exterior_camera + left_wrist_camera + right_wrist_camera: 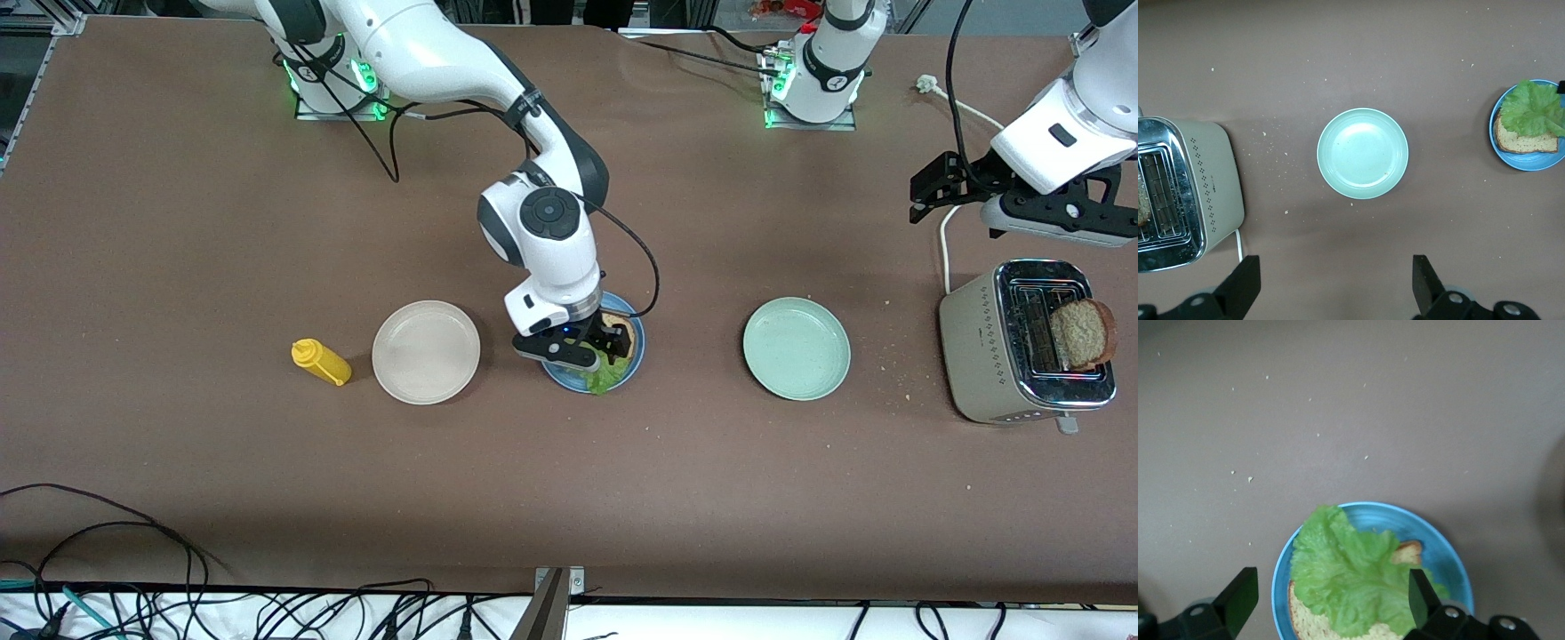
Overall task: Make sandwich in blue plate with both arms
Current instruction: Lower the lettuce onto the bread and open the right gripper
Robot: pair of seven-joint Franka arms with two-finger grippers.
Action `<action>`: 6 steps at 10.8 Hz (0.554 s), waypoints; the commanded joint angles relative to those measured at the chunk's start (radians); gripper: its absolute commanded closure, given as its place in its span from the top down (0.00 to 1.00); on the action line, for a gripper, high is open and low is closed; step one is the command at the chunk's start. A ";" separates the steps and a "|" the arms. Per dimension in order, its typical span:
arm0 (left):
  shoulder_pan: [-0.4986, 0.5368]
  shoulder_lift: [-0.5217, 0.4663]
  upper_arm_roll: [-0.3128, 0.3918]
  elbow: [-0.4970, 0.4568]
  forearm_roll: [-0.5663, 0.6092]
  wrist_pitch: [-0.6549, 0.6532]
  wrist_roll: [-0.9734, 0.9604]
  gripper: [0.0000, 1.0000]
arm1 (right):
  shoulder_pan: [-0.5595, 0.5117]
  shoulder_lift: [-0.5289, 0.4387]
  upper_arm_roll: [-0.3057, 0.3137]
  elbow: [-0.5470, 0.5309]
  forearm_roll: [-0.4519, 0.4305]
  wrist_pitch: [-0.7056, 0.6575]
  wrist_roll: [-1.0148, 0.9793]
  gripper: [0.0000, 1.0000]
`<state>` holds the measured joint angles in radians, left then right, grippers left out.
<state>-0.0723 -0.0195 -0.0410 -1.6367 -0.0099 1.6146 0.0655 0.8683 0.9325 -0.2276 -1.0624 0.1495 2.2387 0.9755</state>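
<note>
Right gripper [594, 348]: it hangs just over the blue plate [633, 360] with its fingers [1238, 597] spread wide and nothing between them. You can read that as a release: the lettuce [1345, 577] lies free below.

Left gripper [942, 191]: it is up in the air over the tabletop's end by the toaster [1022, 347], fingers [1245, 280] apart and empty. This arm waits, and it looks placed so you can send it to the toaster next.

Sandwich so far: one slice of toast [1528, 141] lies flat on the blue plate and the lettuce is draped over it, one ruffled edge reaching out over the rim. The top slice is missing, so I judge you about halfway.

Second slice [1083, 333]: it stands up out of the toaster's slot at the left arm's end of the tabletop, well apart from the blue plate. Standing proud like that, it gives the fingers an edge to pinch.

Blue plate: it sits mid-tabletop, between the beige plate [426, 352] and the green plate [797, 348], both bare.

Bottle [321, 362]: a yellow squeeze bottle lies on its side beside the beige plate, toward the right arm's end.

Surface: a brown matte tabletop, dotted with crumbs, thickest near the toaster.

Room: loose black cables lie along the tabletop's edge nearest the front camera, and a white cord runs from the toaster toward the bases.
</note>
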 commanded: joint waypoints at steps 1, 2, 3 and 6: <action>0.006 0.000 -0.007 0.017 0.011 -0.018 -0.004 1.00 | -0.055 -0.153 0.030 -0.111 0.002 -0.111 -0.139 1.00; 0.006 0.000 -0.007 0.017 0.011 -0.018 -0.004 1.00 | -0.077 -0.202 0.036 -0.152 0.015 -0.128 -0.194 1.00; 0.006 0.000 -0.007 0.017 0.011 -0.018 -0.004 1.00 | -0.101 -0.255 0.042 -0.206 0.016 -0.148 -0.255 1.00; 0.006 0.000 -0.007 0.017 0.011 -0.018 -0.004 1.00 | -0.234 -0.415 0.092 -0.312 0.018 -0.272 -0.427 1.00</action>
<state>-0.0717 -0.0194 -0.0413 -1.6368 -0.0099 1.6140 0.0655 0.7305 0.6764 -0.1952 -1.2346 0.1550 2.0432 0.6718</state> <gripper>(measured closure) 0.000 0.000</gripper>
